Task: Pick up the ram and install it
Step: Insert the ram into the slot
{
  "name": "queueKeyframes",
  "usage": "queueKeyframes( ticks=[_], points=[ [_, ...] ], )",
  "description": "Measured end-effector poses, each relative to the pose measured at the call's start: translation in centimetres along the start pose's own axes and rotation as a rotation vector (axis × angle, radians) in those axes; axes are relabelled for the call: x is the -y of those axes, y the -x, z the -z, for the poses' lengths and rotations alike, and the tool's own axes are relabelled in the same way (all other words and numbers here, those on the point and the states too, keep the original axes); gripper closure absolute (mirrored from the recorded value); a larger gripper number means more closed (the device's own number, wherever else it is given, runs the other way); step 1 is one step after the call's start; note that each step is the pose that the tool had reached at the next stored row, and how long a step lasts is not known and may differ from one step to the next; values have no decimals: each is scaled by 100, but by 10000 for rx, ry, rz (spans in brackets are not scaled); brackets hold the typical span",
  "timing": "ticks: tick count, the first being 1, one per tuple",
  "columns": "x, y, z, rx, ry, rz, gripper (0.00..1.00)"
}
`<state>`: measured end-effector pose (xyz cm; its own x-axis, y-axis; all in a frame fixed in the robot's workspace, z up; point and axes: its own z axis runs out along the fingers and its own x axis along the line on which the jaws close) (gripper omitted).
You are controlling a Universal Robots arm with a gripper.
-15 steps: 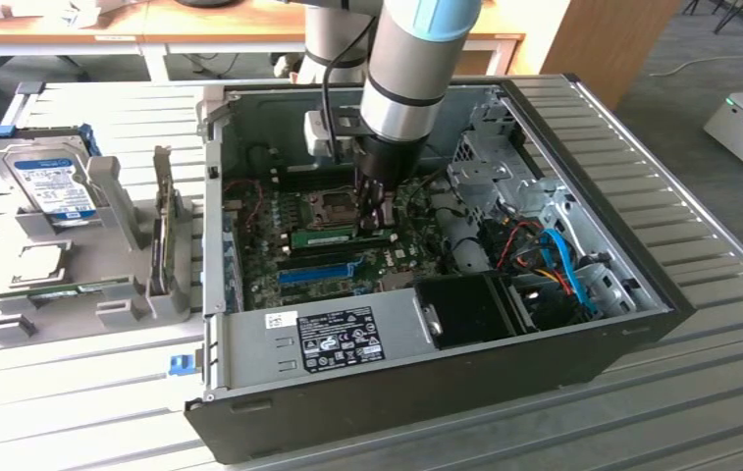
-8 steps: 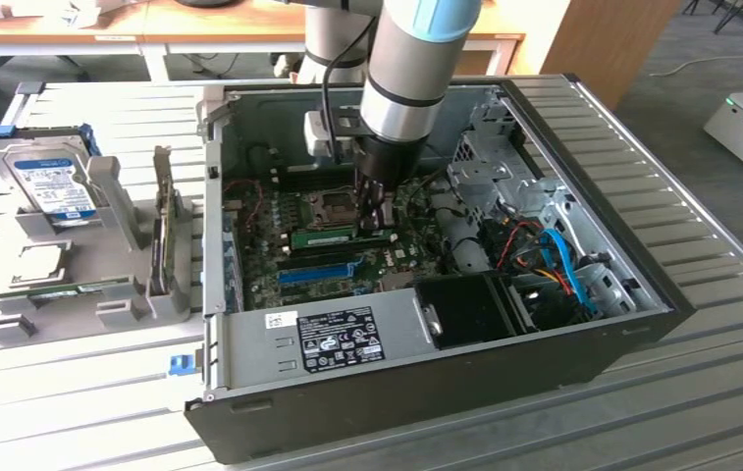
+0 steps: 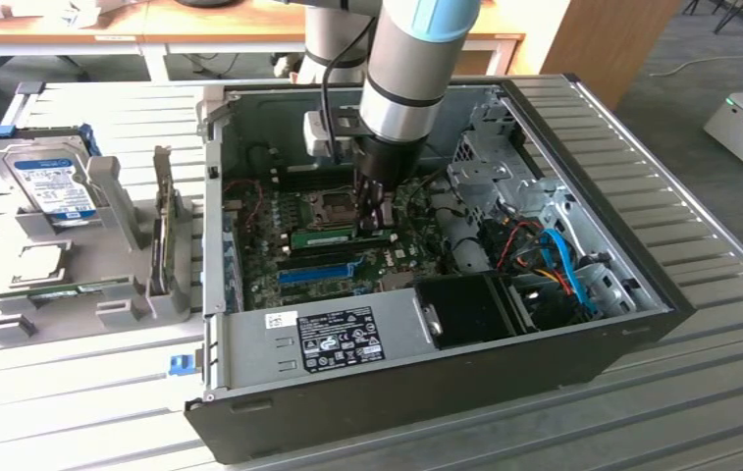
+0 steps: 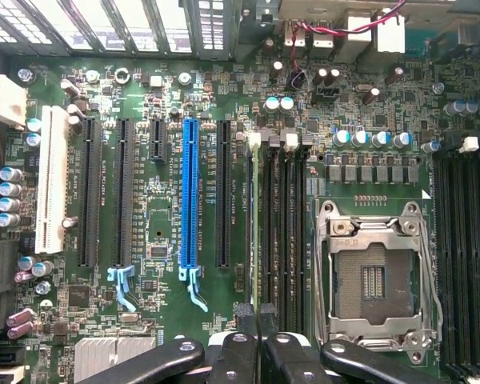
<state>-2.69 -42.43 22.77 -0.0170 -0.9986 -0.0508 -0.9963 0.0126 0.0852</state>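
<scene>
The ram [image 4: 256,216] is a thin green stick seen edge-on, standing in a black memory slot beside the CPU socket [image 4: 376,276]. My gripper [image 4: 256,314] sits at its near end, its black fingertips [image 4: 243,314] pressed close together with the stick's edge between them. In the exterior view my gripper [image 3: 374,218] reaches straight down into the open computer case [image 3: 633,294]. Its fingers meet one end of the ram [image 3: 332,236], a green strip on the motherboard [image 3: 260,245].
A bright blue expansion slot [image 4: 190,192] lies parallel, a few slots away. Blue cables [image 3: 567,265], drive cages and a black fan box [image 3: 476,309] crowd the case's exterior-view right. A grey parts holder [image 3: 109,294] with a hard drive [image 3: 46,182] stands outside on the left.
</scene>
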Motion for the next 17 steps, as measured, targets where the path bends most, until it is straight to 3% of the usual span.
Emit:
queueKeyframes(
  ticks=[17],
  points=[
    [0, 13, -4, 0, -1, 0, 87]
  ],
)
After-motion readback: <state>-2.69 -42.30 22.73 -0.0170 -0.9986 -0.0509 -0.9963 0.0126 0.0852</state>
